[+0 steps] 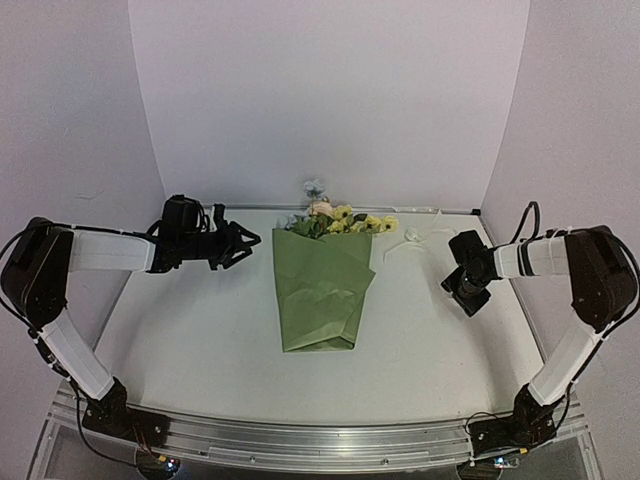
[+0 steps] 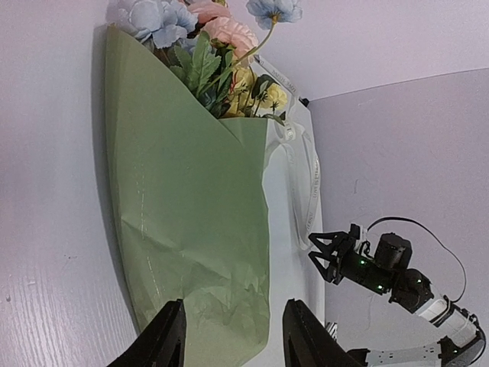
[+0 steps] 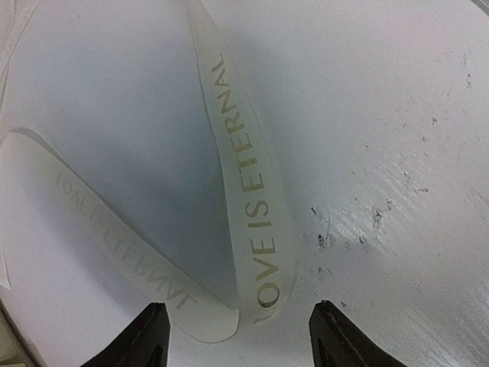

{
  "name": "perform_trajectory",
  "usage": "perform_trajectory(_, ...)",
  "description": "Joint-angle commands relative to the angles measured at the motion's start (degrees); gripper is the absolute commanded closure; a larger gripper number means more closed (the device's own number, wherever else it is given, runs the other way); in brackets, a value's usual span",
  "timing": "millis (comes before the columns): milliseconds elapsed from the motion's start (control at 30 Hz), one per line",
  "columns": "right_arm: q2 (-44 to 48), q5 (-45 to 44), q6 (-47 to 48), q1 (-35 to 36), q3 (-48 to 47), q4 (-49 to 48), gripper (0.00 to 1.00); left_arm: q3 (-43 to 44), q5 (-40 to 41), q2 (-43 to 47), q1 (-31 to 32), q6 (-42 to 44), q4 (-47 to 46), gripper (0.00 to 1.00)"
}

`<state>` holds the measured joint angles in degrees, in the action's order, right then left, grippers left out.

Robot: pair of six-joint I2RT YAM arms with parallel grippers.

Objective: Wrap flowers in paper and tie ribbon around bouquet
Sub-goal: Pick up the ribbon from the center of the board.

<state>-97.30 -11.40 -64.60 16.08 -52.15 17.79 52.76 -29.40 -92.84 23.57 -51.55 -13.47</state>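
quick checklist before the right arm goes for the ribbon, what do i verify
1. Flowers wrapped: ok, the paper is folded round the stems, blooms out the top.
2. Ribbon free to grab: ok, it lies loose on the table beside the blooms.
3. Right end effector open: ok, fingers wide apart.
4. Right end effector lined up: ok, a ribbon loop lies between its fingers.
5. Height above the ribbon: cannot tell.
6. Left end effector clear: ok, open, empty, left of the paper and apart from it.
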Motion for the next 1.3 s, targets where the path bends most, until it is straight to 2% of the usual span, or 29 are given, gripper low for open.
perform_trajectory(0,-3.0,-0.4,0.7,-0.7,-3.5,0.7,0.40,0.0,-0.9,3.4,0.1,-0.7,-1.7,0.55)
perform_trajectory(233,-5.8,0.7,-0.9,-1.1,-4.7,0.9,0.56,-0.4,-1.5,4.4,0.1,-2.4,-2.0,0.55)
perform_trajectory(300,-5.8,1.0,-0.9,-1.1,-4.6,0.9,0.67,-0.9,-2.1,4.6,0.1,-3.4,-3.1,0.55)
perform_trajectory(400,-4.2,1.6,-0.3,-1.1,-4.2,1.0,0.90,-1.7,-3.0,4.8,0.2,-4.5,-4.6,0.55)
perform_trajectory(467,-1.7,2.0,0.5,-0.9,-3.6,1.0,1.00,-2.2,-3.5,4.9,0.3,-5.1,-5.6,0.54)
perform_trajectory(667,8.6,2.5,2.5,1.3,-1.5,1.4,1.00,-3.7,-5.1,4.4,1.7,-8.3,-9.8,0.54)
perform_trajectory(800,14.7,1.5,4.0,5.9,-2.2,3.0,1.00,-3.6,-5.3,3.2,4.4,-11.3,-13.9,0.53)
perform_trajectory(1033,23.7,-3.4,5.2,16.7,-5.5,5.0,1.00,-3.3,-4.3,-1.0,11.6,-24.5,-25.9,0.48)
perform_trajectory(1267,25.8,-6.4,6.7,27.2,-10.4,5.6,1.00,-0.3,-1.0,-7.7,21.2,-36.8,-34.7,0.42)
